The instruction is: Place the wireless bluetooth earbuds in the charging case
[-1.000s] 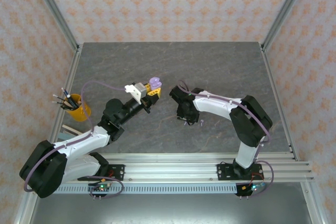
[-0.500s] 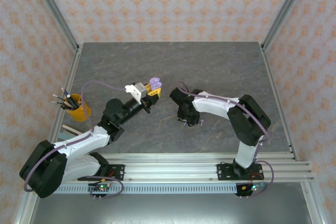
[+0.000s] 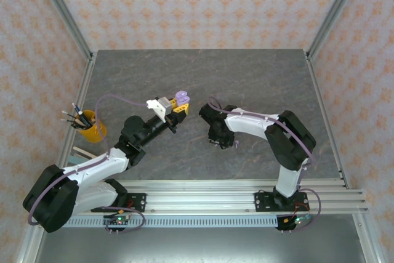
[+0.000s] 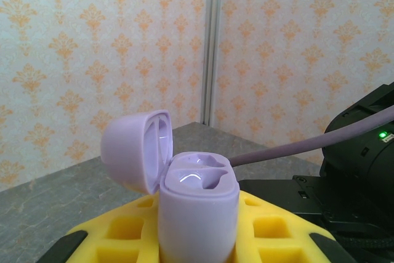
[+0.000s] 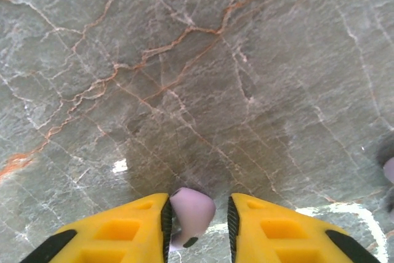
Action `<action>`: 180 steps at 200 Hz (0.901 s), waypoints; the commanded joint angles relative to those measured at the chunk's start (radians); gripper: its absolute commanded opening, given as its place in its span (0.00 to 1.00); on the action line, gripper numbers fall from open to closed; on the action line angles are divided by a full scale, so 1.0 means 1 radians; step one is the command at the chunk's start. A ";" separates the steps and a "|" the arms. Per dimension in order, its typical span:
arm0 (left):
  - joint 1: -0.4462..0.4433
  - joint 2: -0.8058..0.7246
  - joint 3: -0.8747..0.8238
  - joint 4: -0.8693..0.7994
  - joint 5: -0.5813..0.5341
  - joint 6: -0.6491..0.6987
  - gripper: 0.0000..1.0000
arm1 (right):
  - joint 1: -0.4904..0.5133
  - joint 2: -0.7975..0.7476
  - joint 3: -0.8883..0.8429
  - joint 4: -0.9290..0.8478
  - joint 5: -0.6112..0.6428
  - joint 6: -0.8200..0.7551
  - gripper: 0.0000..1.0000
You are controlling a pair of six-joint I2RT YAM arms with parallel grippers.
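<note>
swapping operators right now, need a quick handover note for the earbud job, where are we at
left gripper: shut on the lilac charging case, held upright, lid open, both sockets empty.
right gripper: down at the table, fingers either side of a lilac earbud; a gap shows on one side, so not clamped yet.
Done: case open and presented. No earbud inserted.
Left to do: close on the earbud, lift it, seat it in the case, then fetch the rest. A pale piece at the edge of the right wrist view may be another earbud; too cut off to tell.
</note>
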 commanded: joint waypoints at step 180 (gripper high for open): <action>-0.007 -0.021 0.045 -0.005 0.022 -0.016 0.00 | -0.003 -0.040 0.024 0.001 -0.003 -0.337 0.18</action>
